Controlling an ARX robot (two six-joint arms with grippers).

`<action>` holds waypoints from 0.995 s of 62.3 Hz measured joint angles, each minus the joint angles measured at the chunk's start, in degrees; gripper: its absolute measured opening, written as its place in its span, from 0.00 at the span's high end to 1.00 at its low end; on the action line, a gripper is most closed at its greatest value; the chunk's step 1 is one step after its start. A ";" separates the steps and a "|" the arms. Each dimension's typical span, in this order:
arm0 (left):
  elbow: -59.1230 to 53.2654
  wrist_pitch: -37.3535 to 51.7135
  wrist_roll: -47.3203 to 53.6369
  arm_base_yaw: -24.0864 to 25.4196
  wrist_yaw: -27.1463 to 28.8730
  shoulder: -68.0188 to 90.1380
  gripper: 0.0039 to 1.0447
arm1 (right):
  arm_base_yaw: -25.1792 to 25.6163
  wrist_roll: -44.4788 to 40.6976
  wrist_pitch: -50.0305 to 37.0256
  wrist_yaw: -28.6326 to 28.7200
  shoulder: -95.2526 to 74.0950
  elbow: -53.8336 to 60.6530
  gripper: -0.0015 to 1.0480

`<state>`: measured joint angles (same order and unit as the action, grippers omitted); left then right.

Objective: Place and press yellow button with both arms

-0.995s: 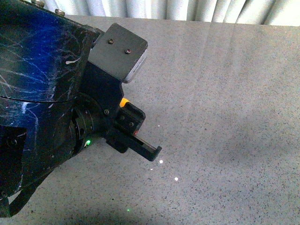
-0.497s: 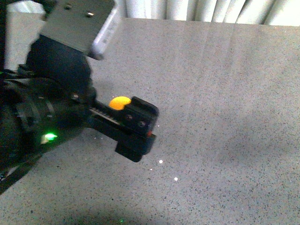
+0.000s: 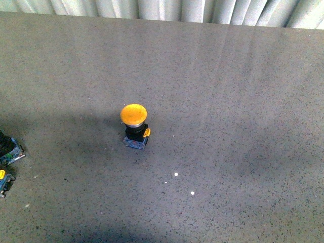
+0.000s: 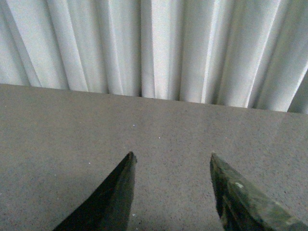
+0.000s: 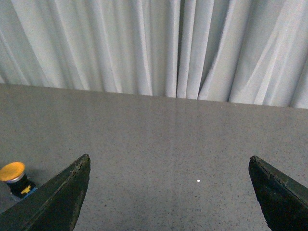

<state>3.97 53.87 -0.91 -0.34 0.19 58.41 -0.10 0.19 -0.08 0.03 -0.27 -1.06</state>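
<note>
Button placement looks finished: your yellow button (image 3: pixel 134 124) stands upright on the desk (image 3: pixel 243 101), cap upward and ready for pressing. Your right fingers (image 5: pixel 62 197) are spread wide, with the button just outside their gap. Your left fingers (image 4: pixel 113 197) are spread too, with nothing between them.

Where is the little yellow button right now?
In the front view the round yellow-capped push button stands upright on the grey speckled table, a little left of centre, well right of small blue-black parts at the edge.
</note>
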 joint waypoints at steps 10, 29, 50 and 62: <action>-1.62 -6.23 0.22 0.11 -0.13 -7.58 0.93 | 0.55 -0.04 17.22 2.67 -11.45 -7.76 0.09; -3.23 -19.39 0.42 0.13 -0.20 -23.06 0.99 | -11.74 -7.39 4.59 -2.27 -57.46 -28.70 0.09; -3.26 -30.16 0.44 0.15 -0.20 -34.56 0.99 | -27.80 -4.42 4.33 -2.93 -89.22 -49.72 0.10; -3.26 -34.60 0.44 0.13 -0.20 -39.21 0.99 | -30.84 -1.84 5.86 -3.69 -97.20 -56.24 0.40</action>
<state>0.71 19.27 -0.47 -0.21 -0.01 19.20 -30.94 -1.65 5.78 -3.66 -97.47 -57.30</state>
